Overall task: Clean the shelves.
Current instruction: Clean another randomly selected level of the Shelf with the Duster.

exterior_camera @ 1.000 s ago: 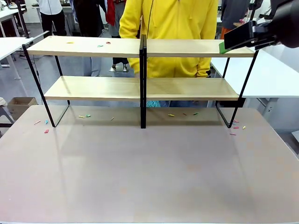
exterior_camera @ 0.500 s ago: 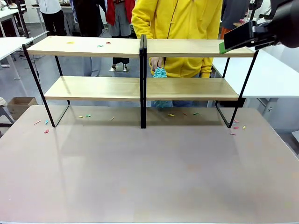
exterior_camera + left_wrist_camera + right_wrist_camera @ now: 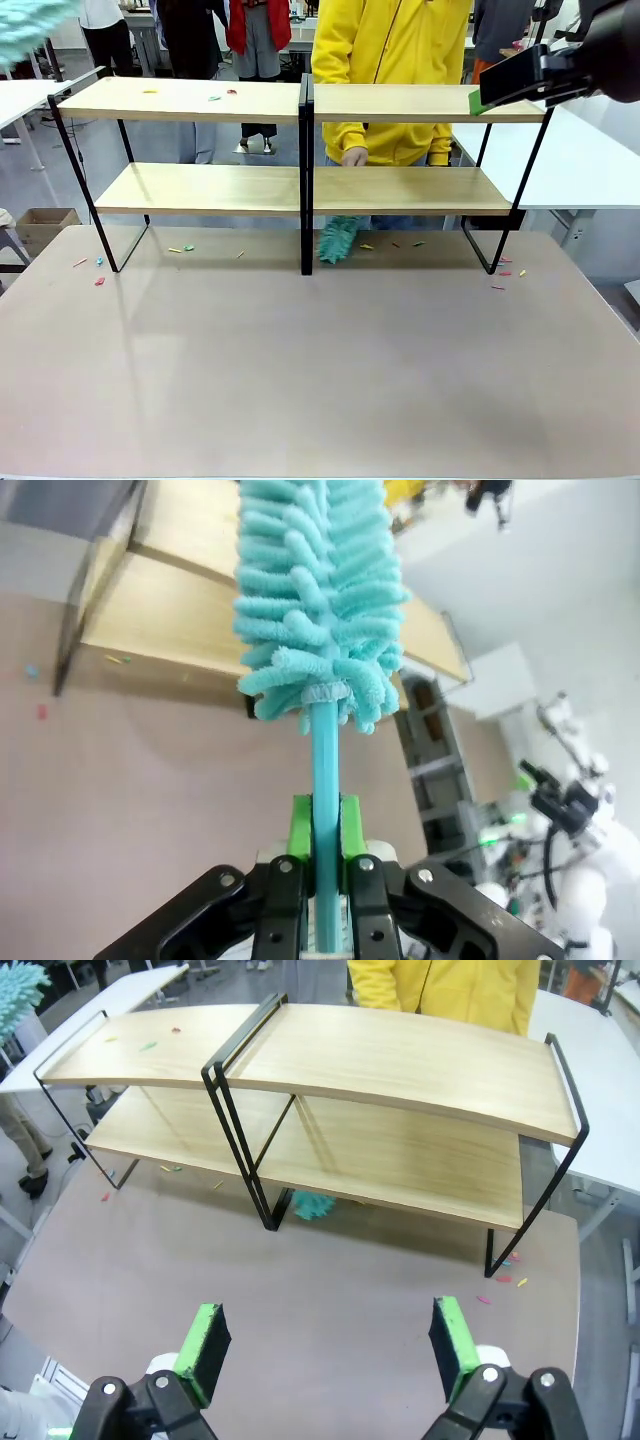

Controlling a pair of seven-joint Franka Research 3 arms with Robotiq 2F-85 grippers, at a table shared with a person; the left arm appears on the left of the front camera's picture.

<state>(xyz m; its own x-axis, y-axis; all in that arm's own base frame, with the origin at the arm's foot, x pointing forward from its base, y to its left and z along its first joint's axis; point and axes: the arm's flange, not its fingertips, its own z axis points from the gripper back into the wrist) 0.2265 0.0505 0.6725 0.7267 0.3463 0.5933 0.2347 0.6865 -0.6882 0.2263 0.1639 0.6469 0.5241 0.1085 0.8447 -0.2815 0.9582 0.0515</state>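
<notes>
- Standing across the upper half of the front view, the shelves (image 3: 180,190) rest on the grey-brown counter (image 3: 320,380).
- At bottom centre of its wrist view, the left end effector (image 3: 325,825) pinches the handle of a teal duster (image 3: 320,610).
- The right end effector (image 3: 328,1345), pads spread wide, holds nothing.
- A second duster (image 3: 338,240), held by a person, hangs beside the centre upright (image 3: 306,170), below the lower board (image 3: 200,188).
- A person's hand (image 3: 354,157) sits behind the lower board.
</notes>
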